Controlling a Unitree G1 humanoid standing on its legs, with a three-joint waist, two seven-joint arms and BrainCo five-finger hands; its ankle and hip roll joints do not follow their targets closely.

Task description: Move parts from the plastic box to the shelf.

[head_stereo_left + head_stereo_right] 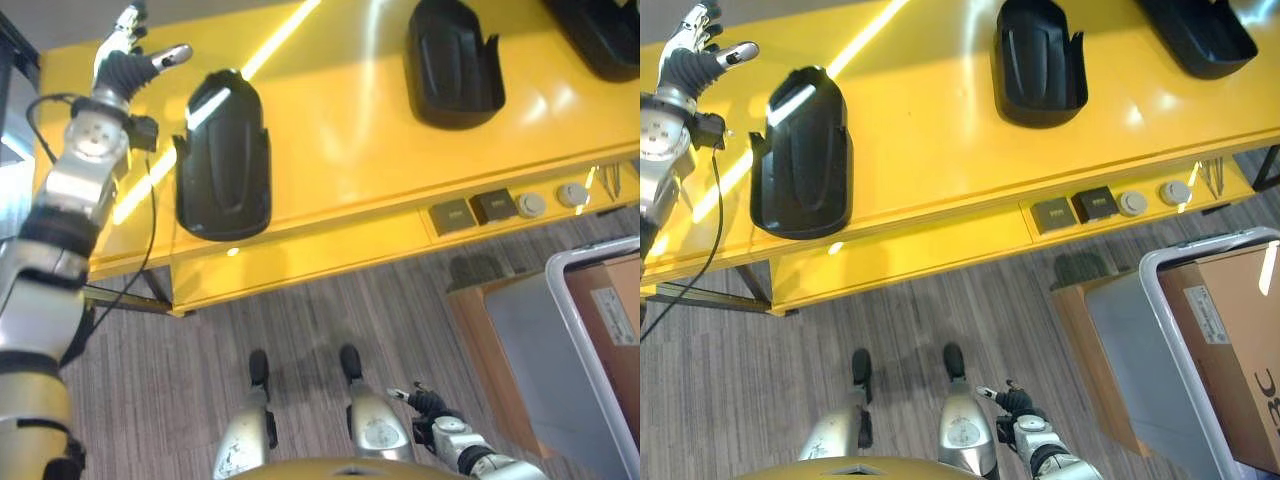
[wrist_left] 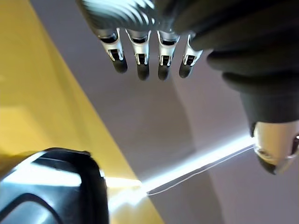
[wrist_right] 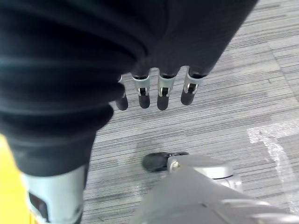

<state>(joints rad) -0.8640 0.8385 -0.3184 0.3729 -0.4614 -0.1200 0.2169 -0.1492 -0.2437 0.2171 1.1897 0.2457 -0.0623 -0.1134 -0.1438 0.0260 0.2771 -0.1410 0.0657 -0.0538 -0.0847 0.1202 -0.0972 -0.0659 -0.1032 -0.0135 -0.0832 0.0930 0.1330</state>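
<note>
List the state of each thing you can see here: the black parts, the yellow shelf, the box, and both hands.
Left black moulded plastic part: lying on the shelf, untouched.
Middle black moulded plastic part: lying on the shelf.
Right black moulded plastic part: on the shelf, partly cut off.
Yellow shelf: holds three parts.
Grey-rimmed plastic box: on the floor, cardboard inside.
Left hand: open, raised above the shelf, empty.
Right hand: open, hanging low, empty.
</note>
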